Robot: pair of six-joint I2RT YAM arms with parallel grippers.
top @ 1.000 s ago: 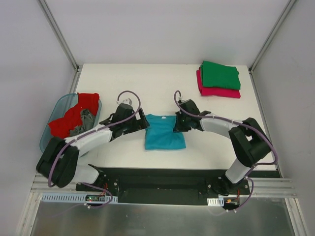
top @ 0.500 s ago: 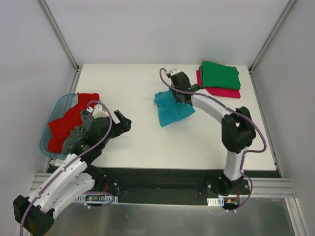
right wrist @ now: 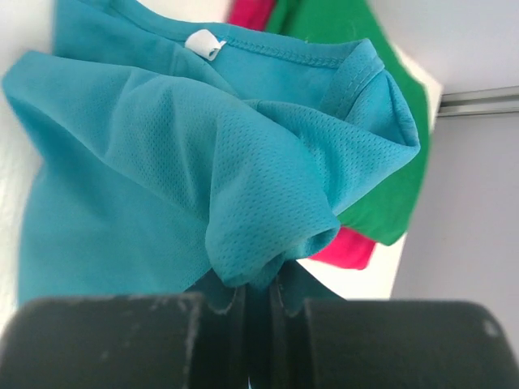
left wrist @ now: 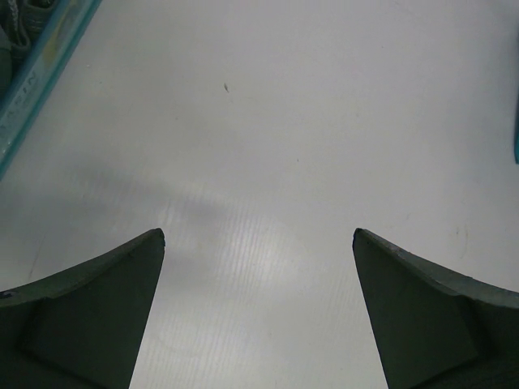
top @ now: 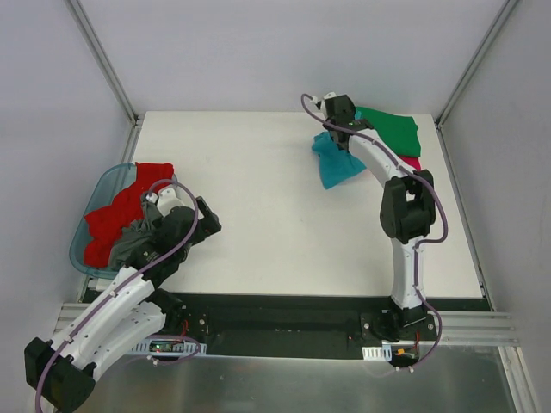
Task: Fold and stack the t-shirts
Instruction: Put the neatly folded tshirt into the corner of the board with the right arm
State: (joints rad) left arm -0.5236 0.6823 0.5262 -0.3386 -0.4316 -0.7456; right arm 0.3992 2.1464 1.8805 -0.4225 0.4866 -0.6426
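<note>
1. Counter [top: 258, 189]: white, fills the middle of the top view. No shirt lies spread flat on it.
2. Basket [top: 103, 182], left edge of the frame: holds a red t-shirt [top: 120, 215] and a grey t-shirt [top: 136, 243], both crumpled and unfolded. Judged as two shirts left to do.
3. Stack, upper right of the frame: a folded green t-shirt [top: 392, 133] lies on a folded pink-red t-shirt [right wrist: 347, 247], with only a pink sliver showing beneath. Judged as two shirts finished.
4. Teal t-shirt [top: 337, 165], upper centre-right, just left of the stack: gathered into a compact bundle that hangs from one pinched point. In the right wrist view the collar label faces up and the cloth partly covers the green shirt behind it. It is not yet on the stack. Cannot tell whether its lower edge touches the counter.
5. Right tool [right wrist: 258, 293]: pressed together on a bunch of teal fabric.
6. Left tool [left wrist: 258, 237]: spread wide and holding nothing, over bare counter just right of the basket.
7. Estimate: about halfway. The third shirt awaits placing; its fold looks loose and may need squaring on the stack
</note>
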